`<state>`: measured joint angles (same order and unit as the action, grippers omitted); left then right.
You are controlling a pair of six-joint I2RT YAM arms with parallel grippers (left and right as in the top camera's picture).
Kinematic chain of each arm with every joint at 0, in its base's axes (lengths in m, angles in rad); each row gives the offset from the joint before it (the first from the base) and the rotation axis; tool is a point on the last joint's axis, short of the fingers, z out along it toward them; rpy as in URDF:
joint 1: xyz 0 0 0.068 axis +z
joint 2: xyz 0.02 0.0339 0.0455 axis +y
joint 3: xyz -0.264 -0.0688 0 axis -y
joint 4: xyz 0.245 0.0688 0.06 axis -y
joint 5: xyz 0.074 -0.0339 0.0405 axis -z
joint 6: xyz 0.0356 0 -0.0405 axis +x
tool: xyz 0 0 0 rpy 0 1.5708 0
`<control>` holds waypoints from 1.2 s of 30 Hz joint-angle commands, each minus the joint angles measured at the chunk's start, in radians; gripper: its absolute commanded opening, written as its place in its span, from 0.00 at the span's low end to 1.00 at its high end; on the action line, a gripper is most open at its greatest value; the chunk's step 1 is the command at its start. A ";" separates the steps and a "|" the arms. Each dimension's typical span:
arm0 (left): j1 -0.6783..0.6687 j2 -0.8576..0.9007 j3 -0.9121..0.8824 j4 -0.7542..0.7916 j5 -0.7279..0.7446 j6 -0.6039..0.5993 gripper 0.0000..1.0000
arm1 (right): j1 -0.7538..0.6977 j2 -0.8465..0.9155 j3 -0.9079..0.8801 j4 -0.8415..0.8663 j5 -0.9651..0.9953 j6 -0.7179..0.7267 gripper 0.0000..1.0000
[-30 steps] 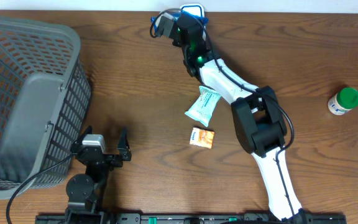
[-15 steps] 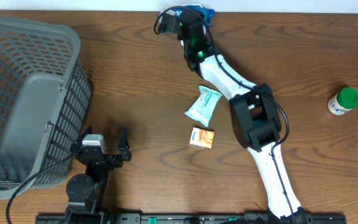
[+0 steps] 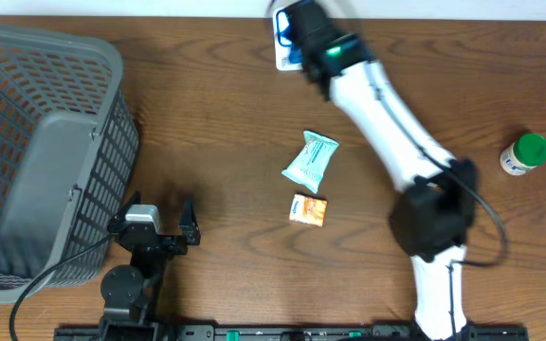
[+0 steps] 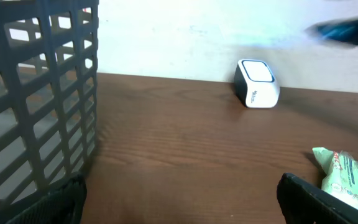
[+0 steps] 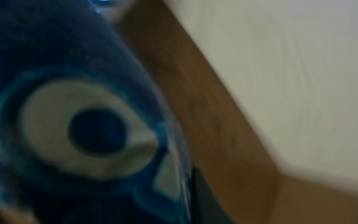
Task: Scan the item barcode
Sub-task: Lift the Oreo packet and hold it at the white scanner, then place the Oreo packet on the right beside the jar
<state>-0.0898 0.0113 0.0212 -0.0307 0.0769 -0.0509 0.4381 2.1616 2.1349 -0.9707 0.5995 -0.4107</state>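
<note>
1. The right end effector (image 3: 297,28) is closed on a blue packet (image 5: 73,124), held at the far edge of the counter (image 3: 216,123) close to the wall.
2. In the right wrist view the packet fills the left part of the frame, blurred, showing a white oval with a dark blue dot in it.
3. The barcode scanner (image 4: 257,83), a small white box with a white face outlined in dark blue, stands on the counter just in front of the wall. In the left wrist view a blue blur sits up and to the right of it. Whether packet and scanner touch cannot be told.
4. The left end effector (image 3: 155,216) is open wide and holds nothing. It sits near the front of the counter, just beside the grey basket (image 3: 112,57).
5. 2 more items lie mid-counter, near each other: a pale green and white pouch (image 3: 311,159) and, in front of it, a small orange packet (image 3: 308,209).
6. A white bottle with a green cap (image 3: 524,153) stands well apart at the right side.
7. The right arm reaches from the front edge diagonally past the pouch on its right side, not touching it.
</note>
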 commanded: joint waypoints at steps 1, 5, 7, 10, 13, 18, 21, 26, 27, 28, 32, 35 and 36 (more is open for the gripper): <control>0.000 -0.005 -0.017 -0.031 0.020 0.009 0.98 | -0.107 -0.035 0.009 -0.116 0.019 0.327 0.01; 0.000 -0.005 -0.017 -0.031 0.020 0.009 0.97 | -0.216 -0.027 -0.013 -0.191 0.019 0.435 0.01; 0.000 -0.005 -0.017 -0.031 0.020 0.009 0.98 | -0.280 -0.027 -0.044 -0.192 0.014 0.513 0.01; 0.000 -0.005 -0.017 -0.031 0.020 0.009 0.98 | -0.381 -0.027 -0.112 -0.184 -0.071 0.643 0.01; 0.000 -0.005 -0.017 -0.031 0.020 0.009 0.98 | -0.457 -0.027 -0.185 -0.146 -0.085 0.721 0.01; 0.000 -0.005 -0.017 -0.031 0.020 0.009 0.98 | -0.583 -0.027 -0.360 0.031 -0.085 0.793 0.01; 0.000 -0.005 -0.017 -0.031 0.020 0.009 0.98 | -0.652 -0.027 -0.466 0.136 -0.085 0.819 0.01; 0.000 -0.005 -0.017 -0.031 0.020 0.009 0.98 | -0.737 -0.027 -0.509 0.163 -0.084 0.883 0.01; 0.000 -0.005 -0.017 -0.031 0.020 0.009 0.98 | -0.760 -0.027 -0.509 0.164 -0.085 0.889 0.01; 0.000 -0.005 -0.017 -0.031 0.020 0.009 0.98 | -0.774 -0.027 -0.509 0.165 -0.085 0.889 0.02; 0.000 -0.005 -0.017 -0.031 0.020 0.009 0.98 | -0.811 -0.027 -0.509 0.179 -0.082 0.884 0.32; 0.000 -0.005 -0.017 -0.031 0.020 0.009 0.98 | -0.814 -0.028 -0.503 0.199 -0.090 0.864 0.68; 0.000 -0.005 -0.017 -0.031 0.020 0.009 0.98 | -0.808 -0.028 -0.491 0.197 -0.104 0.844 0.99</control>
<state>-0.0898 0.0113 0.0212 -0.0303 0.0765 -0.0509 -0.3782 2.1384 1.6268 -0.7753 0.4927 0.4561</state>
